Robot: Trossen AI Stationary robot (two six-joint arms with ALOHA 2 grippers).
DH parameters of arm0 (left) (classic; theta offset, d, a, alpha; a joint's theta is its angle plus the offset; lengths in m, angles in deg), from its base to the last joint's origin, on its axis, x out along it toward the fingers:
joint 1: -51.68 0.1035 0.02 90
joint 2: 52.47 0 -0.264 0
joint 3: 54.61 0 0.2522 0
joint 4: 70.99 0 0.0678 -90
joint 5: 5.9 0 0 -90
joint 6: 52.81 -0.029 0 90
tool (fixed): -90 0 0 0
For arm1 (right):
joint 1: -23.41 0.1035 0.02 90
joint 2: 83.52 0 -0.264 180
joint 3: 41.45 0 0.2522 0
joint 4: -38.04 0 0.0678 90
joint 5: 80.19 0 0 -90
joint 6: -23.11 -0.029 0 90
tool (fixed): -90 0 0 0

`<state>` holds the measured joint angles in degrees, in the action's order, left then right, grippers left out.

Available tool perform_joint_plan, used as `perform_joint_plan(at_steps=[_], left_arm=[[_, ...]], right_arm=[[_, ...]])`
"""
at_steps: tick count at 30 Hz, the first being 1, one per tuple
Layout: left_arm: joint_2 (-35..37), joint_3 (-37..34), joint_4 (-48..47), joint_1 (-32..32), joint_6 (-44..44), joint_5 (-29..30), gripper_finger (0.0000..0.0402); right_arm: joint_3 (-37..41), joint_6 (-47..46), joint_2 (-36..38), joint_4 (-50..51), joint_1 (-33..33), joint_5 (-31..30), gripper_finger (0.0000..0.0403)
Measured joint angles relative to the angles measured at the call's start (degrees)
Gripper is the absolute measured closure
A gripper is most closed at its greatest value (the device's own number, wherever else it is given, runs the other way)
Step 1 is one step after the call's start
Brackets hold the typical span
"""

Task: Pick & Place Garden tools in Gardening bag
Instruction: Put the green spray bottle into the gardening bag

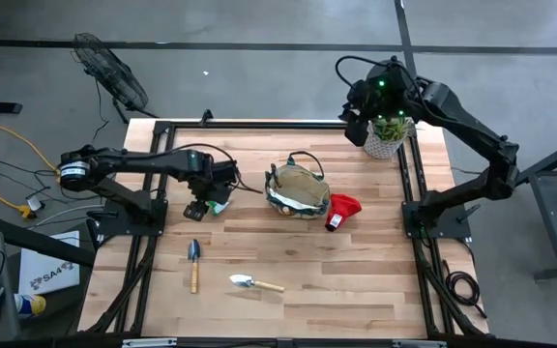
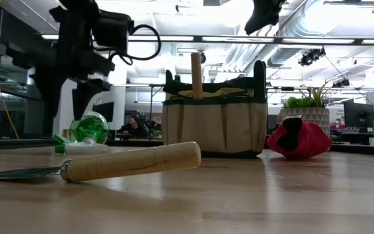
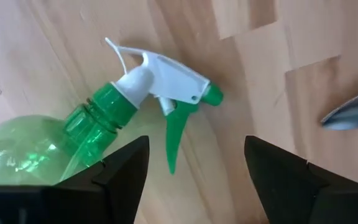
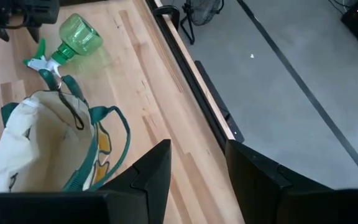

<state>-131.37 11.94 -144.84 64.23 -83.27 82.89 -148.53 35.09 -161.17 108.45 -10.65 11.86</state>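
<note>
The green spray bottle (image 3: 55,134) with a white head (image 3: 166,78) lies on its side on the table, left of the gardening bag (image 1: 296,189). My left gripper (image 3: 194,146) hovers open just above the bottle's neck and trigger; it also shows in the high view (image 1: 204,203). The tan bag stands upright, with a wooden handle (image 2: 196,75) sticking out of it. A red item (image 1: 342,209) lies right of the bag. Two wooden-handled trowels (image 1: 194,263) (image 1: 255,283) lie near the front. My right gripper (image 1: 358,126) is open and empty, high up at the far right.
A green succulent in a pale pot (image 1: 387,137) stands at the far right corner, under my right arm. The table's dark frame rails (image 1: 409,184) run along its sides. Bare wood lies at the front right (image 1: 356,280).
</note>
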Motion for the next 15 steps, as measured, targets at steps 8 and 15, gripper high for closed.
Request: perform_joint_plan(at_steps=[8, 15], left_arm=[[0.0, -5.2, 5.6, -0.3, -1.1, 1.7, 0.0160], [0.0, -9.2, 11.7, -0.3, -2.3, 4.0, 0.0160]], right_arm=[[0.0, 0.6, 0.0, 0.0, -0.2, 0.0, 0.0258], [0.0, 0.8, 0.0, 0.0, -0.2, 0.0, 0.0258]])
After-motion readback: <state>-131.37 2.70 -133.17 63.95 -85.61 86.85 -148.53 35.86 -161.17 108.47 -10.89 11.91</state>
